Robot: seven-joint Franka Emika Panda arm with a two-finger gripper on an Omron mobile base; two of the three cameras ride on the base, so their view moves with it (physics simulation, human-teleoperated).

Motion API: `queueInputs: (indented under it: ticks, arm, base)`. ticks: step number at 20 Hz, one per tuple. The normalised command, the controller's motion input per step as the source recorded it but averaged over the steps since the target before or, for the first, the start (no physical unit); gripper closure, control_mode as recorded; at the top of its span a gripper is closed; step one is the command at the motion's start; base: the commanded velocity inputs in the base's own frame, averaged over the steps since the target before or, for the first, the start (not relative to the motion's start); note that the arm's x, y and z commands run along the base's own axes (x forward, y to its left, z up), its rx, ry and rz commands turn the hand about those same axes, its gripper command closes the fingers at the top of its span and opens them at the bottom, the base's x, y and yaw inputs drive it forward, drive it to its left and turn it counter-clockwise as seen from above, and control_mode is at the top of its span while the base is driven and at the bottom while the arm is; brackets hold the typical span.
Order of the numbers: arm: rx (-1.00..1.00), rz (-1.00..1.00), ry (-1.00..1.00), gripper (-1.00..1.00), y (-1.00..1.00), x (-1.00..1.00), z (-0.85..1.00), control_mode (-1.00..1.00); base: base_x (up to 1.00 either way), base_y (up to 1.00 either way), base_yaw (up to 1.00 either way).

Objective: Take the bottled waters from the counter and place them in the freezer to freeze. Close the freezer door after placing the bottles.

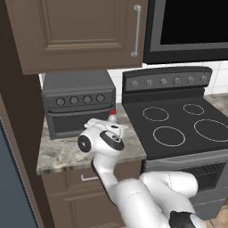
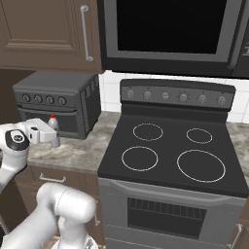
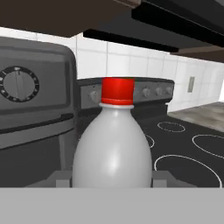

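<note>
Red-capped bottle (image 3: pixel 112 148) stands upright on the surface (image 1: pixel 62 153), just in front of the toaster oven (image 1: pixel 78 104) and left of the stove (image 1: pixel 178 124). In the hand view the bottle sits centred, a finger tip (image 3: pixel 59 179) pressed to each side of its belly. Jaws read as clamped on the bottle. In the left base view the gripper (image 1: pixel 113 127) lies level at bottle height, with the red cap (image 1: pixel 113 112) showing just above the hand; the right base view shows the same, cap (image 2: pixel 52 116) above the gripper (image 2: pixel 53 138).

Whether the bottle base touches the granite or is lifted: cannot tell, the hand hides it.

Progress, judged from these views: early. Grasp on the first bottle looks made; carrying it away from the surface is not yet done. A slate-blue panel (image 1: pixel 9 187) at the far left edge of the left base view is probably the freezer; cannot tell if its door is open.

Left to do: lift and carry the red-capped bottle to the freezer, set it on a shelf, fetch any other bottle likewise, then shut the door.
</note>
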Motion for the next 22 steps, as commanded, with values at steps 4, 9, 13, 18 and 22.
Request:
queueInputs:
  ticks: [4, 9, 13, 18, 22]
  arm:
    - [0.02, 0.0, 0.0, 1.0, -0.25, -0.96, 0.93, -1.0]
    - [0.03, 0.0, 0.0, 1.0, -0.26, -0.82, 1.0, -1.0]
    - [0.01, 0.0, 0.0, 1.0, -0.36, -0.79, 0.89, -1.0]
    - [0.0, 0.0, 0.04, 1.0, -0.48, -0.72, 0.63, -1.0]
    - [0.0, 0.04, 0.04, 1.0, -0.43, -0.62, 0.37, -1.0]
  base:
    - [0.0, 0.0, 0.0]
    - [0.0, 0.0, 0.0]
    - [0.0, 0.0, 0.0]
    - [0.0, 0.0, 0.0]
    - [0.0, 0.0, 0.0]
